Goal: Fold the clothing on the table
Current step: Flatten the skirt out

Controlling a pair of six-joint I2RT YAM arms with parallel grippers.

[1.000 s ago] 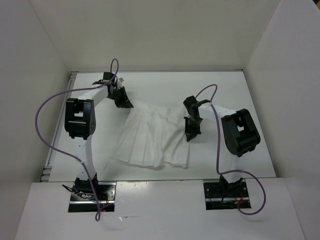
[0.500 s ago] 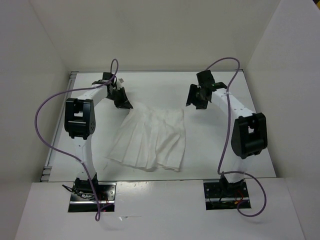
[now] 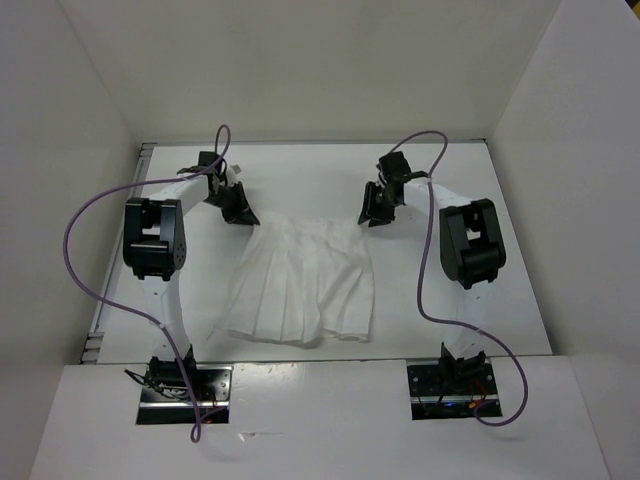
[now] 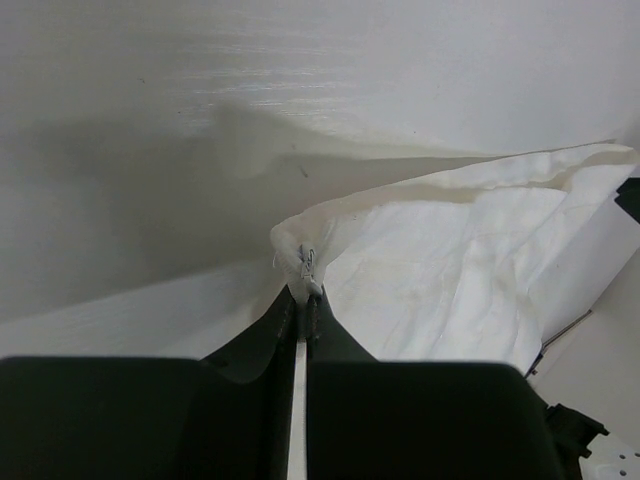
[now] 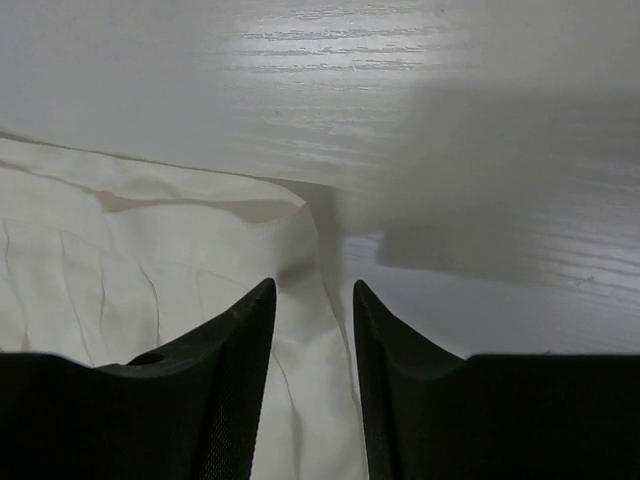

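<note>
Nearest the arm bases, the clothing lies spread on the table between the two arms, its pleats running from the near hem up to a narrower far edge. A second ago its right side was bunched and lifted under the right gripper. Now that side lies flatter and the near hem sits slightly further left.

At the far left corner, the left gripper has its jaws pressed together on the cloth, about where it was a second ago. In the left wrist view, the corner of the clothing rises in a small peak out of the left gripper. A tiny tag, perhaps a sewn label, shows at that peak, but its print is too small to read.

The right gripper has changed most. It was over the garment's right side, then swung out over bare table, and is now at the far right corner. In the right wrist view, the right gripper has its jaws partly apart, with the edge of the clothing running between them and not pinched. Bare table lies beyond.
</note>
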